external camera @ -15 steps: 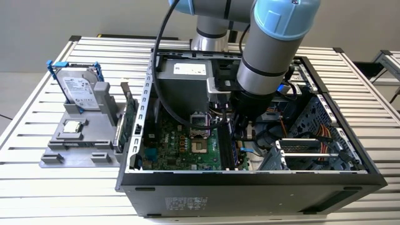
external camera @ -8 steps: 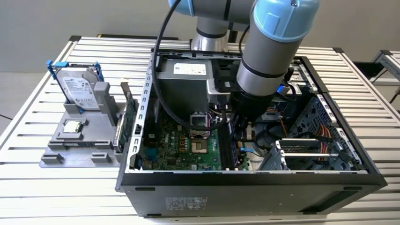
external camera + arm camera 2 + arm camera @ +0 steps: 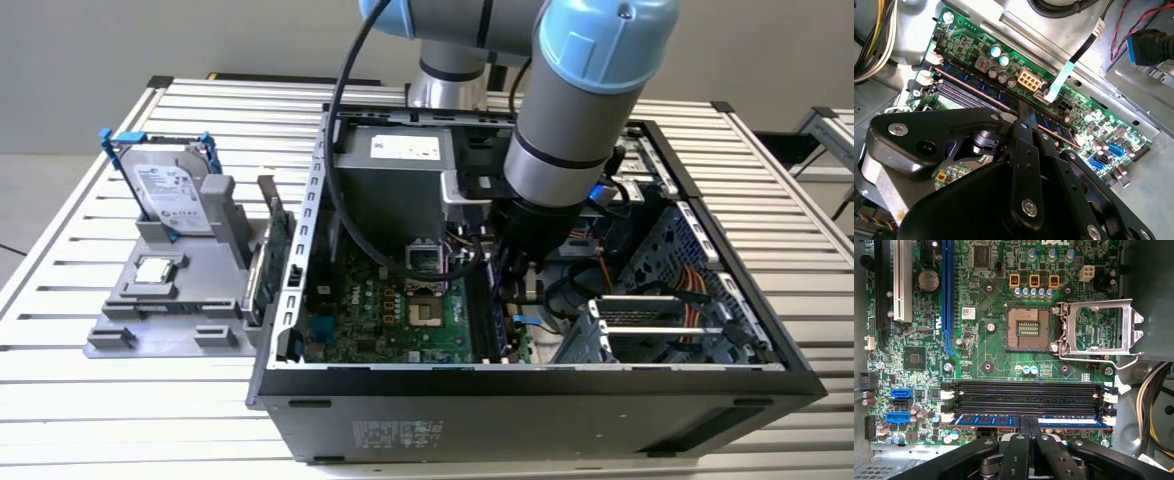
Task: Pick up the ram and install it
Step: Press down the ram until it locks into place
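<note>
The ram (image 3: 984, 420) is a thin blue stick with dark chips. It sits along the memory slot at the motherboard's edge in both wrist views, upright in its slot (image 3: 979, 87). My gripper (image 3: 1030, 422) is shut, its two black fingers pressed together side by side along the stick's length. The fingertips (image 3: 1027, 116) rest on the ram's top edge near its middle, not clamped around it. In the exterior view the arm reaches down into the open computer case (image 3: 534, 385), with the gripper (image 3: 515, 290) low over the motherboard's slots on the exterior view's right.
Black empty memory slots (image 3: 1024, 387) lie beside the ram, with an open CPU socket (image 3: 1028, 328) and its raised metal latch (image 3: 1099, 330). Cables (image 3: 869, 40) and a drive cage (image 3: 667, 320) crowd the case. Outside, a grey stand (image 3: 160, 300) holds a hard drive (image 3: 174, 195) and a green card (image 3: 274, 260).
</note>
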`<state>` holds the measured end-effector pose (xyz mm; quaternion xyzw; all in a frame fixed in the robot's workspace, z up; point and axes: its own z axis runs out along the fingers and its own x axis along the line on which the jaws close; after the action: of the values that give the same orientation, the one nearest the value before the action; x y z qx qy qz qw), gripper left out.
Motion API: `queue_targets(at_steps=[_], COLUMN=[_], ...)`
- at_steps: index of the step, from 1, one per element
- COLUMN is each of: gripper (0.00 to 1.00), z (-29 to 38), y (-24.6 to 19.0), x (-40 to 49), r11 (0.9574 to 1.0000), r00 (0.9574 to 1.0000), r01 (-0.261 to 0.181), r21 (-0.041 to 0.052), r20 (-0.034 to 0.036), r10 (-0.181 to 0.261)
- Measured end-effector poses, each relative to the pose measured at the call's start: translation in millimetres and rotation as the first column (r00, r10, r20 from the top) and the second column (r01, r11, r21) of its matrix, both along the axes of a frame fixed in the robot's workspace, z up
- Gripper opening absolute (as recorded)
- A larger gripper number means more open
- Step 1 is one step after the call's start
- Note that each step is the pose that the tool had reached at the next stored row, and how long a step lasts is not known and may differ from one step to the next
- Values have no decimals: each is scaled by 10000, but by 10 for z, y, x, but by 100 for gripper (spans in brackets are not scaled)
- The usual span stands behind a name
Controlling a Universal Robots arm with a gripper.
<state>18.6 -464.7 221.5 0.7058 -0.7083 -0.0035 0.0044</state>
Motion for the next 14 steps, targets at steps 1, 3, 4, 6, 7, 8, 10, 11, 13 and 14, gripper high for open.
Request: queue_targets(at_steps=[1, 3, 4, 6, 7, 8, 10, 11, 13, 14], gripper=[0, 0, 0, 0, 0, 0, 0, 0, 0, 0], z=[-1, -9, -20, -37, -41, -41, -42, -42, -42, -41], y=[0, -1, 0, -1, -2, -1, 0, 0, 0, 0], x=[0, 0, 0, 0, 0, 0, 0, 0, 0, 0], r11=[10000, 10000, 10000, 10000, 10000, 10000, 10000, 10000, 10000, 10000], r00=[10000, 10000, 10000, 10000, 10000, 10000, 10000, 10000, 10000, 10000], r01=[0, 0, 0, 0, 0, 0, 0, 0, 0, 0], r21=[0, 1, 3, -5, -6, -7, -6, -6, -6, -3], r20=[-1, -1, -1, -3, -3, -3, -2, -2, -2, -1], r10=[0, 0, 0, 0, 0, 0, 0, 0, 0, 0])
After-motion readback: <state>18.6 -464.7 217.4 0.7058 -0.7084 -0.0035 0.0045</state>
